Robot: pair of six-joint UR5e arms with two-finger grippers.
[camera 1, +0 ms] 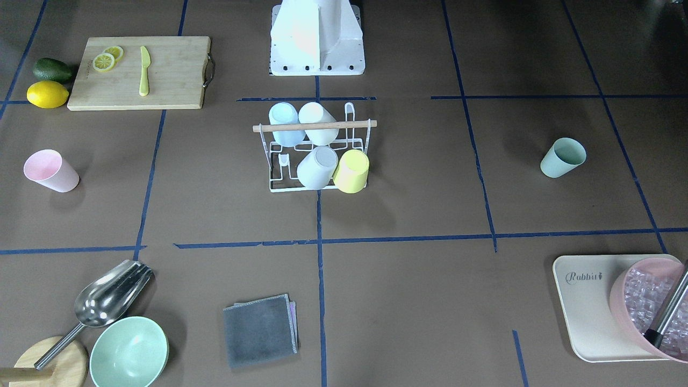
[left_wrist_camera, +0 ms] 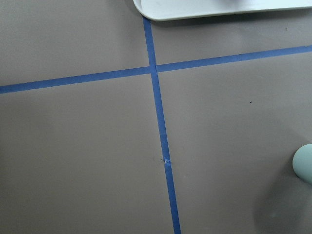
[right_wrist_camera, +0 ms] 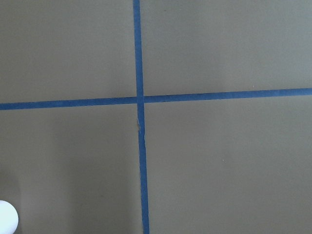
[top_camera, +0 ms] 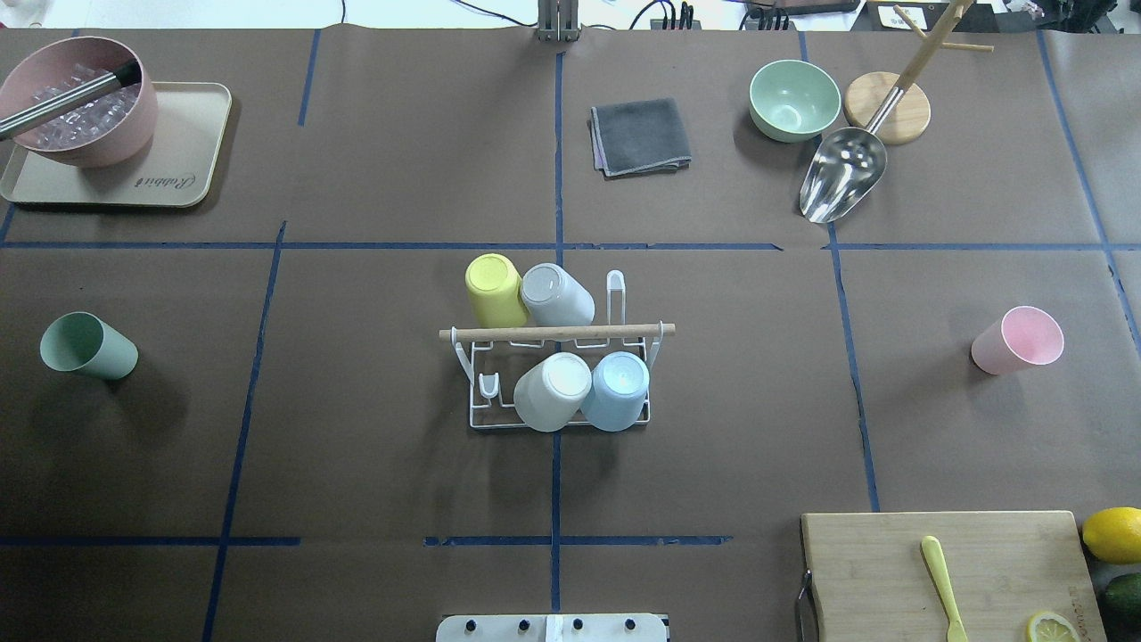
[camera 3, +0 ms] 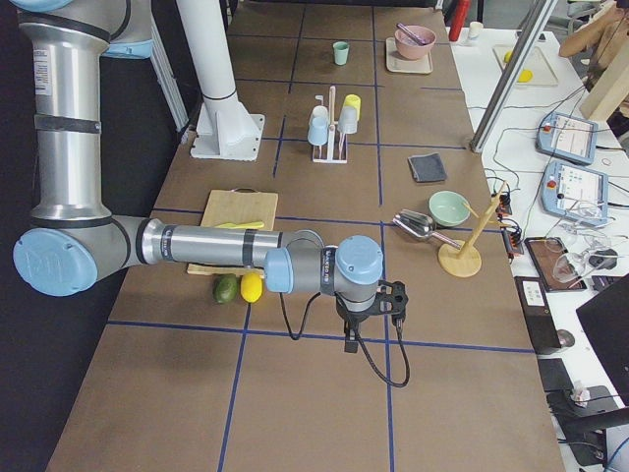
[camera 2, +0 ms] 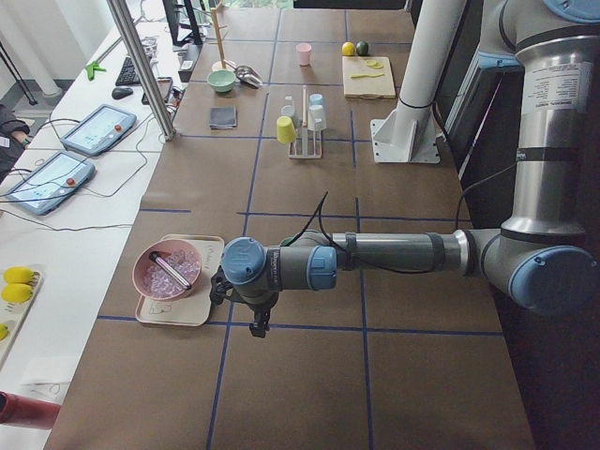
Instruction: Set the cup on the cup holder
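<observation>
The white wire cup holder with a wooden rod stands mid-table, also in the front view. It holds a yellow, a grey, a white and a blue cup, all tipped on prongs. A green cup stands alone on the robot's left and a pink cup on its right. My left gripper and right gripper show only in the side views, well above the table ends. Both are open.
A tray with a pink bowl of ice is far left. A grey cloth, green bowl, metal scoop and wooden stand lie at the far side. A cutting board, lemon and avocado are near right.
</observation>
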